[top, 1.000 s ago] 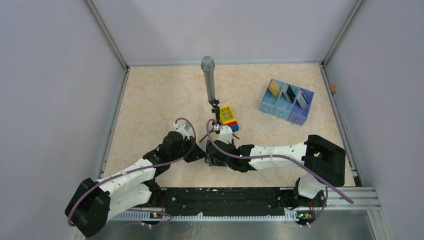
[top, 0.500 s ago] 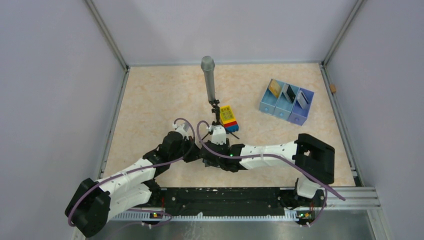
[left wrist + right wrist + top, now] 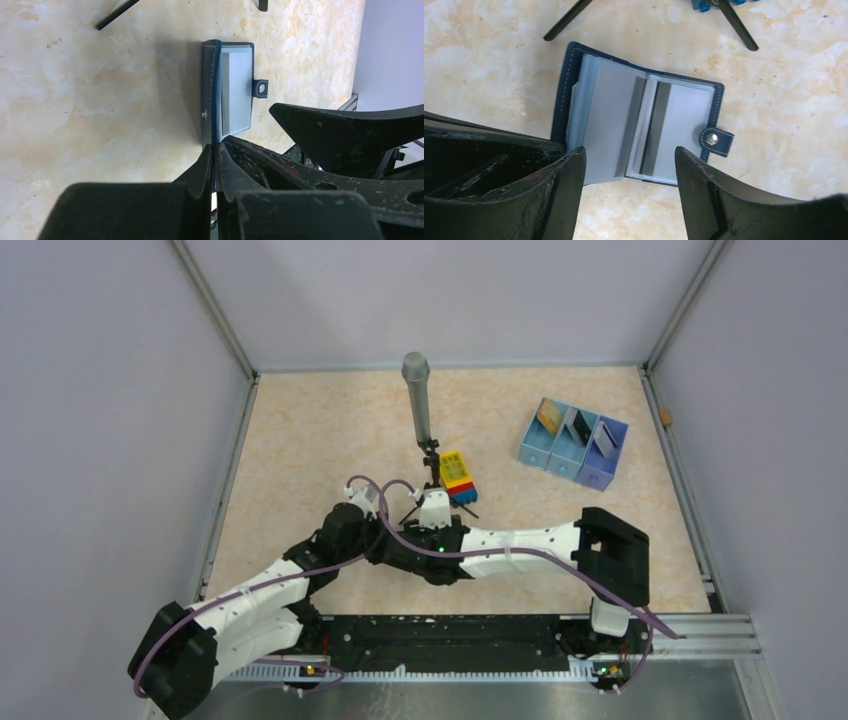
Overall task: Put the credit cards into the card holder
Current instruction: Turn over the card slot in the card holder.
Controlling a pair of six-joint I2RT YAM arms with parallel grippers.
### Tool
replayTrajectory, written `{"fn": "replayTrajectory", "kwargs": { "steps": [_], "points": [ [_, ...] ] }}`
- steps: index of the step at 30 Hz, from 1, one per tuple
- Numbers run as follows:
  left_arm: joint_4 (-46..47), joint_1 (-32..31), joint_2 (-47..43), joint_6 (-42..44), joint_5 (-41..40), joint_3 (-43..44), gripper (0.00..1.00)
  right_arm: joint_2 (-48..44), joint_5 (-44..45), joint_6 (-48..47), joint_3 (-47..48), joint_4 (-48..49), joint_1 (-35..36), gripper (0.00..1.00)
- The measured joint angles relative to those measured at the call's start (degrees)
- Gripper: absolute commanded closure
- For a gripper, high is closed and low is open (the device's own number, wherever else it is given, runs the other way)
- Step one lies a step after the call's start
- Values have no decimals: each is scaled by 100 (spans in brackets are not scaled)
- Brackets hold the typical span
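Item: card holder [image 3: 644, 130], navy, lying open on the table [image 3: 300, 440] with its left cover raised, pale blue sleeves up, snap tab [image 3: 711, 140] at its right edge. Left gripper [image 3: 215, 149]: fingers pressed together on the edge of the holder's left cover, pinning it open. Right gripper [image 3: 629, 155]: fingers spread wide directly above the holder, nothing between them. Credit cards [image 3: 577, 426]: three, gold, dark and pale, one standing in each compartment of a pale blue tray [image 3: 566, 470], well apart from the holder, beyond it and to the right. Just beyond the holder: a black tripod [image 3: 569, 20] carrying a grey microphone-like cylinder, with a toy brick block [image 3: 458, 472] beside it. Likely hazards: the pinch takes only a thin strip of cover, so it may slip and let the flap fold back. The right arm, swinging out toward the tray, could clip a tripod leg. Thin cards standing in narrow compartments offer little to grasp. Not legible: in the top view both wrists cover the holder almost entirely. Two dark grey strips show in its sleeves, and whether they are cards cannot be told. The cards' seating in the tray is too small to judge.
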Motion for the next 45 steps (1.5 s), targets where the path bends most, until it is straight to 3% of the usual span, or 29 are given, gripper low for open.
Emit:
{"fn": "replayTrajectory", "kwargs": {
  "steps": [9,21,34,37,42,45],
  "points": [
    [-2,0,-50,-50,31,0,100,-2,186,286,-11,-428,15,32],
    [26,28,-238,-52,138,0,100,-1191,-828,-181,-1943,1506,-389,28],
    [372,103,85,-201,140,-205,100,-1545,-1174,-66,-2649,2035,-785,36],
    [433,109,96,-223,142,-262,95,-1539,-1185,17,-2656,2035,-807,42],
    [612,111,101,-267,181,-334,78,-1360,-1172,199,-2656,1950,-811,49],
    [758,127,144,-310,225,-380,74,-1316,-1097,286,-2638,1932,-811,50]
  ]
}}
